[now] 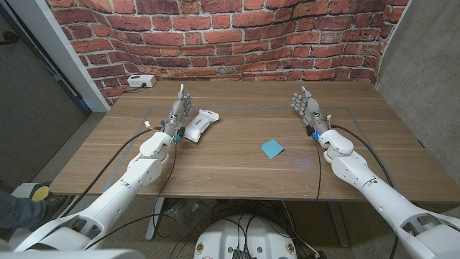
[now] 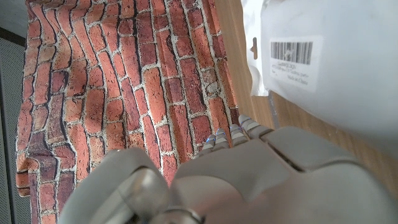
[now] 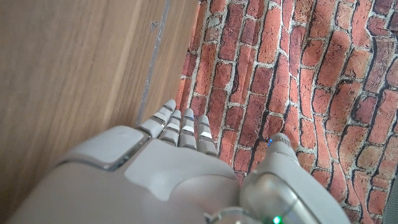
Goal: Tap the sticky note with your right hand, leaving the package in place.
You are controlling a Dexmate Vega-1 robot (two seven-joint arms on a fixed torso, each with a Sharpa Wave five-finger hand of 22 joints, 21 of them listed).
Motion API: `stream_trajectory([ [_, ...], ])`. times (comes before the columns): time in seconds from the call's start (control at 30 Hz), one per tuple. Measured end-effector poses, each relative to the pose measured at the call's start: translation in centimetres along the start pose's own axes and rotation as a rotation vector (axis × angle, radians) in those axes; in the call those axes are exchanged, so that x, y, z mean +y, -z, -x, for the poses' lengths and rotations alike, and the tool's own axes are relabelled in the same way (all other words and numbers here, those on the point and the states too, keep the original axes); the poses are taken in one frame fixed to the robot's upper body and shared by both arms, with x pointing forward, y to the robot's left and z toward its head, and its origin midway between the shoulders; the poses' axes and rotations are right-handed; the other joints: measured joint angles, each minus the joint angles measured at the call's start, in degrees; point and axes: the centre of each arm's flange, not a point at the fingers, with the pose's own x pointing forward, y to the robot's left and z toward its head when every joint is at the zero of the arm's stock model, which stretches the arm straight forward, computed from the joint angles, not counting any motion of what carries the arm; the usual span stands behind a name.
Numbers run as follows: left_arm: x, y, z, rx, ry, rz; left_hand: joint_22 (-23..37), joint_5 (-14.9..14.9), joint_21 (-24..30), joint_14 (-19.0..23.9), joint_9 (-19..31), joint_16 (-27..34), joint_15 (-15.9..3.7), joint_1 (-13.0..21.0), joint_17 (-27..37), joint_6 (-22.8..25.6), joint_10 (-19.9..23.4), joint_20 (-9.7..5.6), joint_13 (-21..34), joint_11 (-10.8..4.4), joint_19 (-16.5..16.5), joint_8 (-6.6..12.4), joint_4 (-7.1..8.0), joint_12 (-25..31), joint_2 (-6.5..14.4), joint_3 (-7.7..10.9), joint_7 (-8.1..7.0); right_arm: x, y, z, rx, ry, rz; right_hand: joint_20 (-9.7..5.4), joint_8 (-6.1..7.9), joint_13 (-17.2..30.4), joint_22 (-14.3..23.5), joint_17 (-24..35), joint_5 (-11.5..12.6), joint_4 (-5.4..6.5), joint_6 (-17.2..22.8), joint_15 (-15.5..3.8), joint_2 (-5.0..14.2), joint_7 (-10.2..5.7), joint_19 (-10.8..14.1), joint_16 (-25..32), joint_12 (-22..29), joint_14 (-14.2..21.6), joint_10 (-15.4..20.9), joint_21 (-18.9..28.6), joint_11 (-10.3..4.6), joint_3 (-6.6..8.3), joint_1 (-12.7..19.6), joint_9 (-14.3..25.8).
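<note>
Hands (image 1: 307, 109) (image 1: 180, 114) wait empty, fingers extended: we keep our left beside the package (image 1: 199, 124), right poised near the sticky note (image 1: 272, 149).

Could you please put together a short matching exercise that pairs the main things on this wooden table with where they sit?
Things:
1. White plastic package
2. Blue square sticky note
3. White power strip
4. Right hand

Places:
A. Far left corner of the table
B. Beside the left hand
C. Toward the table's right side, holding nothing
D. Middle of the table, right of centre

Pairs: 1-B, 2-D, 3-A, 4-C
</note>
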Motion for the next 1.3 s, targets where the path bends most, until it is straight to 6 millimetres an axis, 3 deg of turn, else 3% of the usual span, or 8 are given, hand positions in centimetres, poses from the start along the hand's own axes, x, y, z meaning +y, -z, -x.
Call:
stream_trajectory([
  [0.27,0.0,-0.1,0.4,-0.011,-0.011,0.035,0.0,0.2,0.0,0.0,0.0,0.0,0.0,0.5,0.0,0.0,0.0,0.0,0.0,-0.02,0.0,0.0,0.0,0.4,0.5,0.0,0.0,1.1,1.0,0.5,0.004,-0.017,-0.033,-0.22,0.4,0.0,0.0,0.0,0.0,0.0,1.1,-0.58,0.0,-1.08,1.9,0.4,0.4,1.8,1.7,0.3,-0.22,0.0,0.0,0.0],
  [0.67,-0.4,-1.1,1.8,-0.025,0.0,0.027,0.0,0.2,0.4,1.0,0.0,0.4,-0.1,0.8,-0.2,0.7,1.0,0.31,0.0,0.07,-0.3,0.45,0.0,0.6,0.8,0.01,-0.62,2.1,-0.1,3.4,-0.098,-0.004,0.009,-0.61,0.84,0.0,0.0,0.0,0.2,0.0,3.1,-0.84,0.0,-2.28,3.9,0.4,1.1,3.7,3.7,0.6,-1.08,-0.01,0.0,0.3],
  [1.07,-0.3,-1.4,2.6,-0.02,0.006,0.024,0.0,0.2,0.4,1.6,0.0,0.4,-0.11,1.4,-0.2,1.3,1.8,0.31,0.0,0.11,-0.3,0.46,-0.24,0.9,1.4,0.25,-0.45,4.3,-1.0,5.9,-0.134,-0.034,0.07,-0.53,1.72,0.0,0.0,0.0,0.2,0.25,5.9,-0.74,-0.02,-3.69,3.8,0.4,1.1,3.8,4.2,0.5,-1.56,-0.26,0.0,0.3],
  [1.3,-0.3,-2.0,3.0,-0.027,0.019,0.012,0.0,0.2,0.4,1.6,0.0,0.4,-0.11,1.4,-0.2,1.8,2.0,0.31,0.0,-0.1,-0.3,0.46,-0.24,0.9,1.4,0.25,-0.34,5.6,-1.6,7.0,-0.157,-0.038,0.154,0.2,1.72,0.0,0.0,0.0,0.2,-0.08,7.1,-0.38,-0.31,-5.57,2.2,-0.5,0.6,2.6,3.3,-0.4,-2.5,-0.58,-0.3,0.3],
])
